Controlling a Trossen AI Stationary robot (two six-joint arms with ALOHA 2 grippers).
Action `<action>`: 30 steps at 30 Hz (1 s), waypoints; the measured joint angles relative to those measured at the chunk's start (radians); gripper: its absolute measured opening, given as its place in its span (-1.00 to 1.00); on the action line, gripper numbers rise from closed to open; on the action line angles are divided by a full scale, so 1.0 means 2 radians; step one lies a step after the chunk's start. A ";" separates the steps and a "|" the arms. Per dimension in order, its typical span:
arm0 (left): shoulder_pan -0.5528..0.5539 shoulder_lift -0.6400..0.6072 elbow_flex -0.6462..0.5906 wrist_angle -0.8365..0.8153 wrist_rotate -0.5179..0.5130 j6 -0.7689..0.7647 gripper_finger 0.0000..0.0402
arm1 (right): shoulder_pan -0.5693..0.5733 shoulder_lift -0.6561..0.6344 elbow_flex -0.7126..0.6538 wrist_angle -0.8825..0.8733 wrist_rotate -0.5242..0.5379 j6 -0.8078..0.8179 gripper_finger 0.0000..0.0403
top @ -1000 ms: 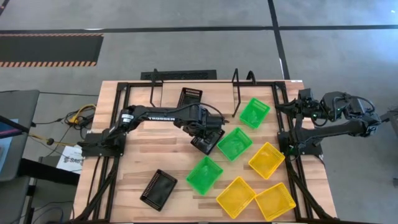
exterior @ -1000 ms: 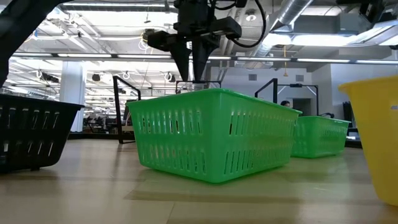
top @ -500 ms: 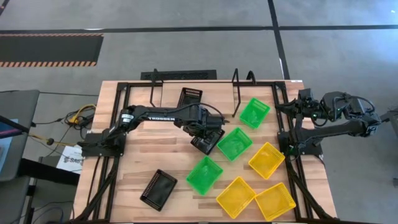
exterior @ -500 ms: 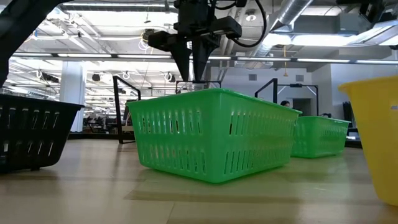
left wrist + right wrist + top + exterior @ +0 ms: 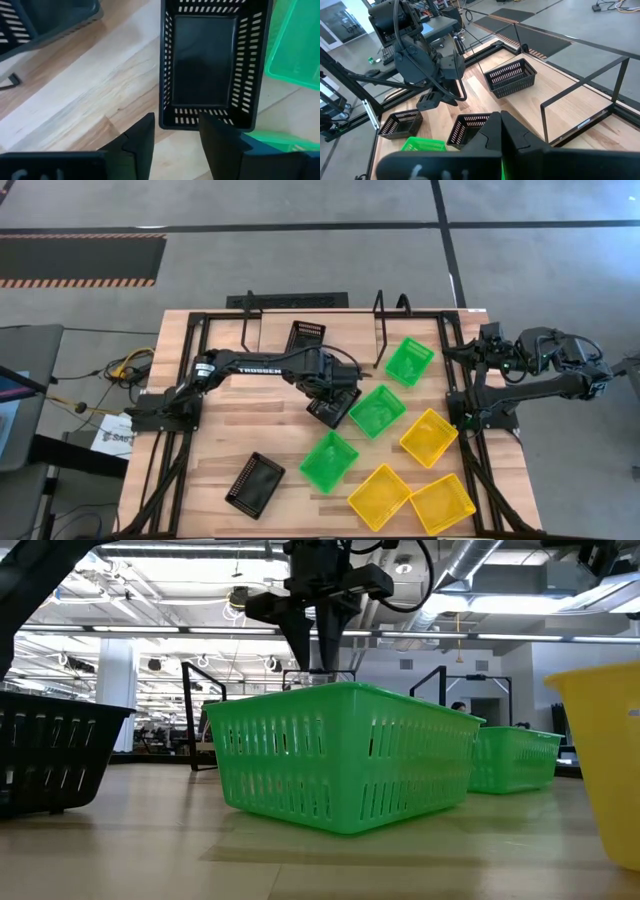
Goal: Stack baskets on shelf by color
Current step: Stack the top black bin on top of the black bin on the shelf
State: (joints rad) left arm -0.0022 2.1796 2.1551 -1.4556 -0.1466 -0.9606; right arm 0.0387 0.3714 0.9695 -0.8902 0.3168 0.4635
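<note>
**Q:** Where did the left gripper [image 5: 175,137] stand, and how were its fingers set?

**A:** It hung over the middle of the wooden table [image 5: 215,435], directly above the near short wall of a black basket [image 5: 207,65]. The fingers [image 5: 142,142] were apart, one over that wall and the other just past its corner, and the wrist view showed them clear of it, holding nothing.

**Q:** Where were the other baskets?

**A:** A second black basket [image 5: 305,337] sat on the shelf [image 5: 275,338] between its wire uprights, and a third [image 5: 254,482] lay near the table's front-left. Green baskets lay beside the shelf's right upright [image 5: 410,361], just beside the centre black one [image 5: 377,410], and nearer the front [image 5: 328,461]. Three yellow baskets [image 5: 428,437] [image 5: 379,496] [image 5: 442,503] were grouped at the front-right.

**Q:** And the right arm?

**A:** The right gripper [image 5: 497,127] waited at the table's right edge, fingers together, empty.
</note>
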 joint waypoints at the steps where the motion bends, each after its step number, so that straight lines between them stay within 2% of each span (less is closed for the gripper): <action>1: 0.001 0.000 0.000 0.000 -0.001 0.003 -0.26 | 0.000 0.000 0.000 0.000 0.000 0.000 -0.96; 8: 0.004 0.000 0.000 0.000 -0.009 0.007 -0.15 | 0.000 0.000 0.000 0.000 0.000 0.004 -0.96; 15: -0.016 0.005 0.000 0.031 -0.010 -0.012 -0.15 | 0.000 0.000 0.000 0.007 0.000 0.006 -0.96; 21: -0.033 0.035 -0.001 0.042 -0.011 -0.014 -0.15 | 0.000 0.000 0.000 0.006 -0.001 0.017 -0.96; 30: -0.029 0.057 0.000 0.057 -0.006 0.002 -0.15 | 0.000 0.000 0.000 0.006 -0.001 0.018 -0.96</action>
State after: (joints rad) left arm -0.0593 2.2930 2.1543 -1.3412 -0.1589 -0.9575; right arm 0.0387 0.3710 0.9695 -0.8787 0.3149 0.4999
